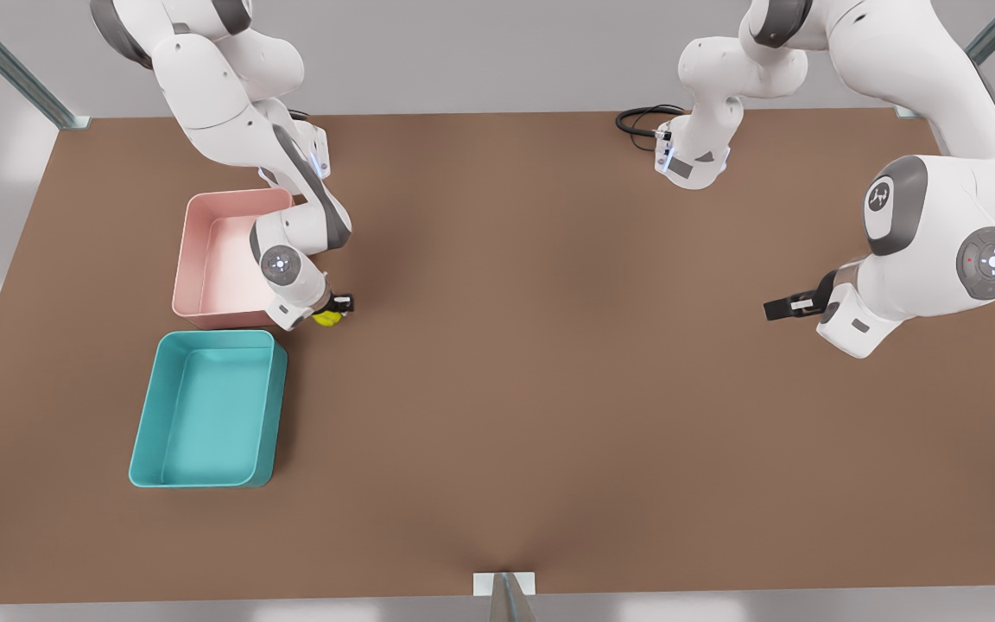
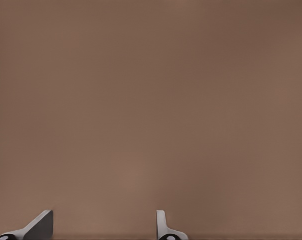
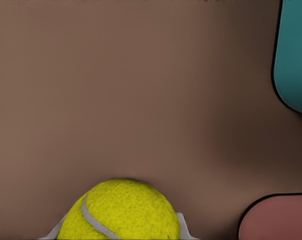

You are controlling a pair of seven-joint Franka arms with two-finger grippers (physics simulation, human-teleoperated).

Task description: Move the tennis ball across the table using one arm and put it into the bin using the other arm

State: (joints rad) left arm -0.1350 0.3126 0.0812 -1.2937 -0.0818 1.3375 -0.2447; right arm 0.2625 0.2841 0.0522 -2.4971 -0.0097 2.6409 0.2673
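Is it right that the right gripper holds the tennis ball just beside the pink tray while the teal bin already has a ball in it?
No: the bin is empty in the front view. The right gripper does hold the tennis ball beside the pink tray.

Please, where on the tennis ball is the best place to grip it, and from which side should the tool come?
Across its widest middle, from above. The tennis ball is round, so only opposite sides of its widest part give a steady grip. The right tool sits closed on it like this, beside the pink tray. The left tool waits open, apart.
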